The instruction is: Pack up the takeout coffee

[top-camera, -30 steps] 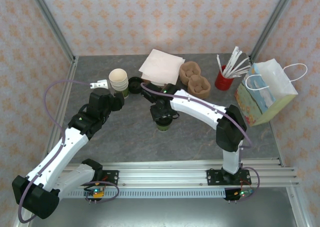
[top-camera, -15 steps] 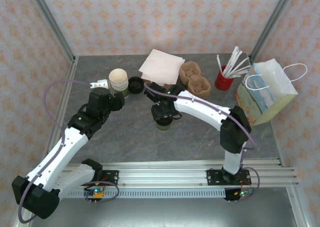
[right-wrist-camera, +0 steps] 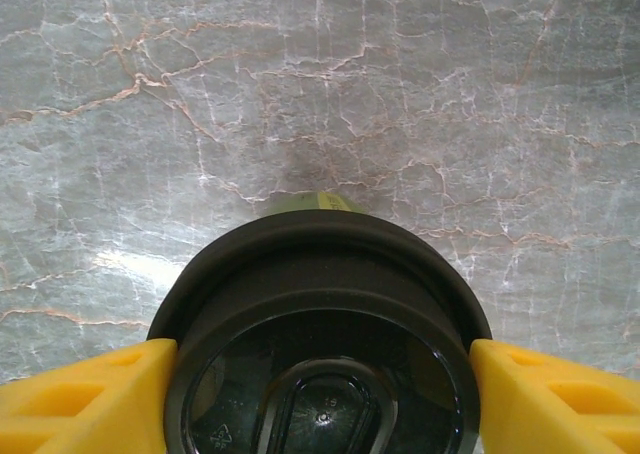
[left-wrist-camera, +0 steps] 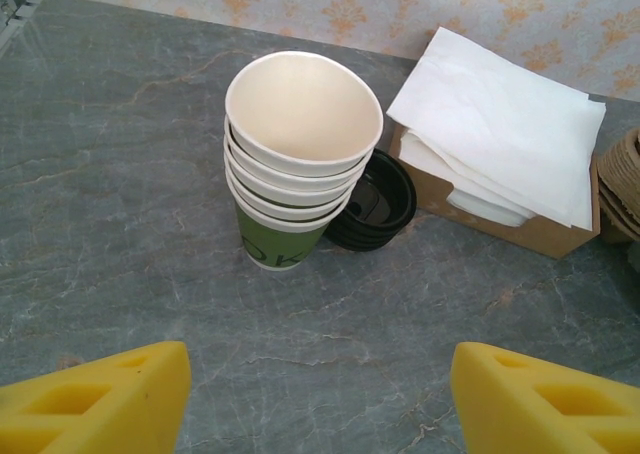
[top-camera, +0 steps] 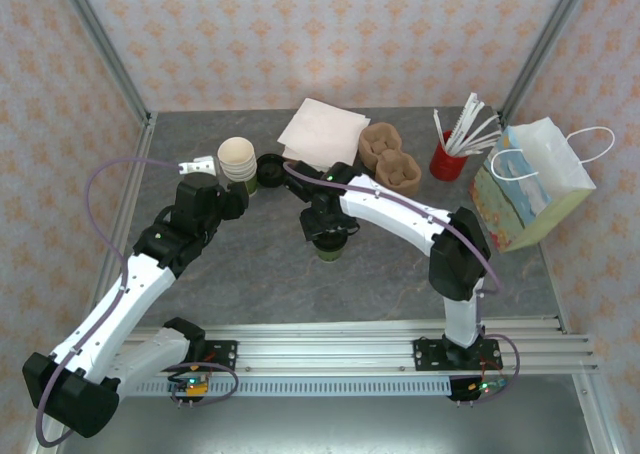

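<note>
The takeout coffee (top-camera: 326, 252), a green cup with a black lid (right-wrist-camera: 320, 304), stands on the table's middle directly under my right gripper (top-camera: 328, 234). In the right wrist view the lid is close up between the yellow fingers (right-wrist-camera: 90, 394), which flank its rim; my right gripper (right-wrist-camera: 320, 384) stands open around it. My left gripper (top-camera: 222, 189) hovers just before the stack of lidless cups (top-camera: 237, 159), open with bare table between its fingers (left-wrist-camera: 100, 394). In the left wrist view my left gripper (left-wrist-camera: 320, 394) faces that stack (left-wrist-camera: 300, 154).
Spare black lids (top-camera: 270, 166) lie beside the stack. White napkins (top-camera: 322, 132) on a brown box, brown cup carriers (top-camera: 390, 159) and a red cup of straws (top-camera: 450, 159) line the back. A paper bag (top-camera: 530, 189) stands at the right edge.
My right gripper's jaws have widened around the coffee's lid, and its wrist has shifted slightly. The left arm has barely moved.
</note>
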Robot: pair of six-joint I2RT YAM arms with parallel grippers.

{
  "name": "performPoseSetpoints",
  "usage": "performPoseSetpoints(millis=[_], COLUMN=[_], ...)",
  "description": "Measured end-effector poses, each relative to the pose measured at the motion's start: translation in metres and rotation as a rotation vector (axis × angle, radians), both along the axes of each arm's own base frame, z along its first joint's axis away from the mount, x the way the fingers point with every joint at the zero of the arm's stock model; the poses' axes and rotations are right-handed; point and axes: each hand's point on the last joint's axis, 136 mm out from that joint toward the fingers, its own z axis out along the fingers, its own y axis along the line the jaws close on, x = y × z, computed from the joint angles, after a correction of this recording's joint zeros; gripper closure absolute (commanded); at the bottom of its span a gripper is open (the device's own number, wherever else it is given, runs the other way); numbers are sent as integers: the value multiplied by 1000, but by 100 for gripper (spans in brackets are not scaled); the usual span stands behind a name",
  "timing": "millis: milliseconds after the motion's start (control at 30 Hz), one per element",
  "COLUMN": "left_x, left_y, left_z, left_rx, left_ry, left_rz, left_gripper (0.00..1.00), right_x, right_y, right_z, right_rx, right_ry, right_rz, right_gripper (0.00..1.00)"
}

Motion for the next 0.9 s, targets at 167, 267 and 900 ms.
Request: performPoseSetpoints(millis=[167, 267, 900], left_x=[0, 0, -2], left_y=[-2, -4, -10], left_z=[-2, -3, -12], left_rx=[2, -5, -27], left_ry=[6, 11, 35], left_rz=[-11, -22, -51], left_gripper=[29, 30, 30], right_x=[-2, -1, -4], right_y=[-3, -2, -4], right_z=[5, 9, 6], right_rx=[-12, -9, -14], right_ry=[6, 3, 14], right_rz=[0, 0, 0], right_gripper=[23, 23, 20])
